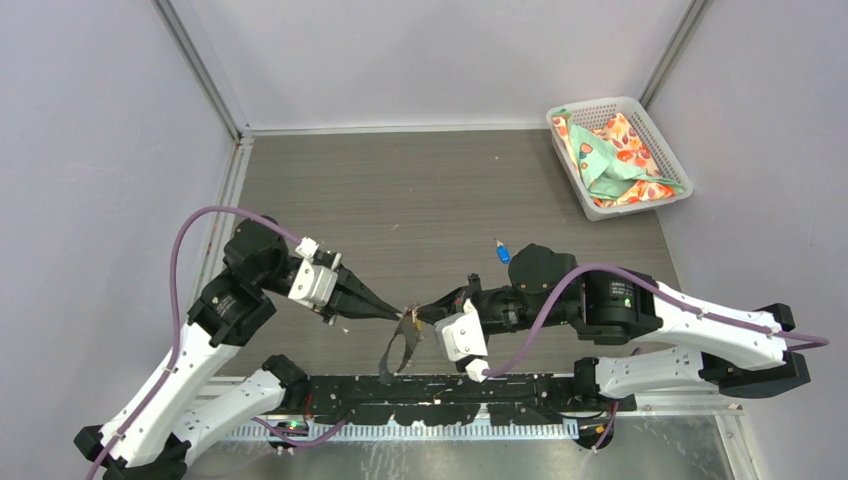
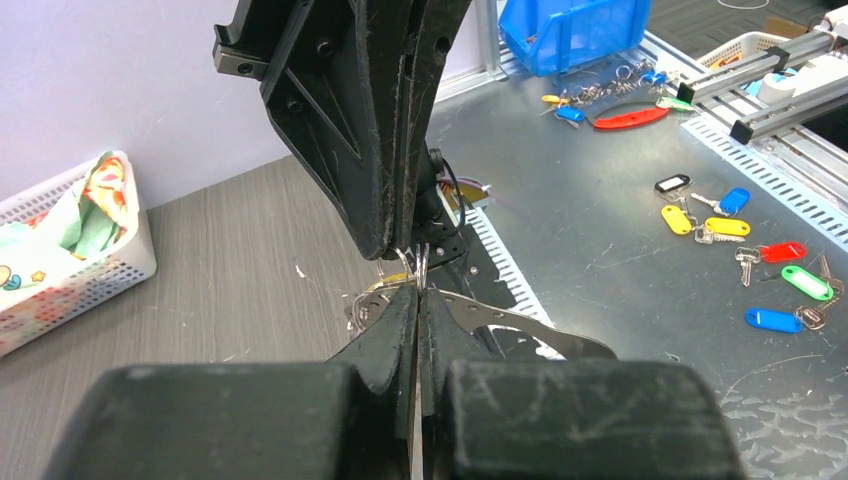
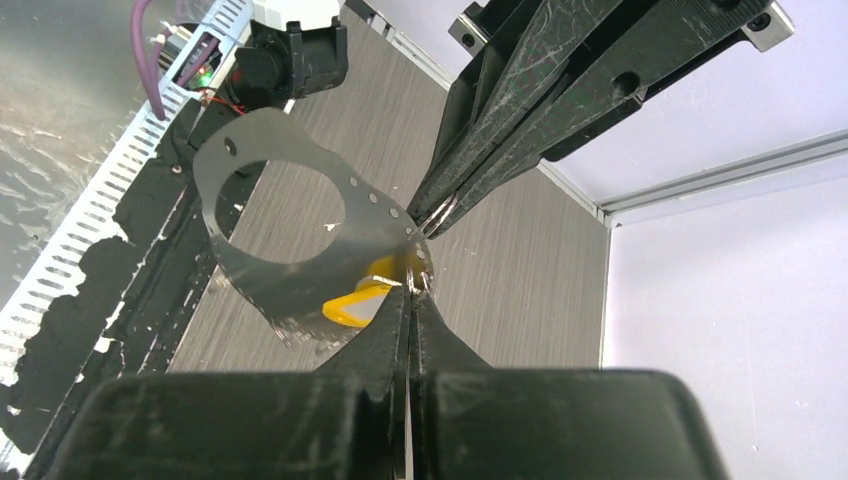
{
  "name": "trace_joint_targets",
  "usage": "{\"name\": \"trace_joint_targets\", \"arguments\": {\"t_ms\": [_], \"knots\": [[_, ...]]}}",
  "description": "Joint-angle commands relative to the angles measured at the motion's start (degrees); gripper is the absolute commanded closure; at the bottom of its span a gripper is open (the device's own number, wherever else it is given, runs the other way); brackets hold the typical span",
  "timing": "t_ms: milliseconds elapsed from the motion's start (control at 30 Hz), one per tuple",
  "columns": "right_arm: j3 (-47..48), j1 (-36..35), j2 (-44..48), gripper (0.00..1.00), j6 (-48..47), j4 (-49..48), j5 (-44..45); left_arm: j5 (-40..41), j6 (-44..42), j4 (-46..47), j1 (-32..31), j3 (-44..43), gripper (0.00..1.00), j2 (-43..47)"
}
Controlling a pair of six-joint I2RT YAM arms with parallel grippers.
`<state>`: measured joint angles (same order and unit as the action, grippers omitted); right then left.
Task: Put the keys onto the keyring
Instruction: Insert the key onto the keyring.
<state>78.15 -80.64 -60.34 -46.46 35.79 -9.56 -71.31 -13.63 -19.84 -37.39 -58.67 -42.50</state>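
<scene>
Dangling keyring (image 1: 400, 350) — pinched, where fingers (image 1: 375, 305) meet

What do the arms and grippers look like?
Both the left arm and right arm have white shells, black joints and a purple cable looping alongside. The left gripper and right gripper are black with long, tapering, scuffed fingers; a white block sits at each wrist.

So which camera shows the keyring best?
Right wrist: the keyring shows as a whole open loop, close up. Top external shows it small and dark; left wrist shows only a partly hidden stretch.
</scene>
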Motion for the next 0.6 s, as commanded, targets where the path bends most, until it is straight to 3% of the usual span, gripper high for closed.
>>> {"name": "trace_joint_targets", "arguments": {"t_ms": [0, 567], "knots": [[1.6, -0.4, 1.6, 0.99, -0.4, -0.3, 1.8, 0.6, 1.1, 3.2, 0.0, 0.2, 1.00, 0.6], [1.1, -0.6, 0.8, 0.99, 1.9, -3.5, 1.2, 6.0, 1.6, 3.5, 0.0, 2.0, 1.00, 2.1]]}}
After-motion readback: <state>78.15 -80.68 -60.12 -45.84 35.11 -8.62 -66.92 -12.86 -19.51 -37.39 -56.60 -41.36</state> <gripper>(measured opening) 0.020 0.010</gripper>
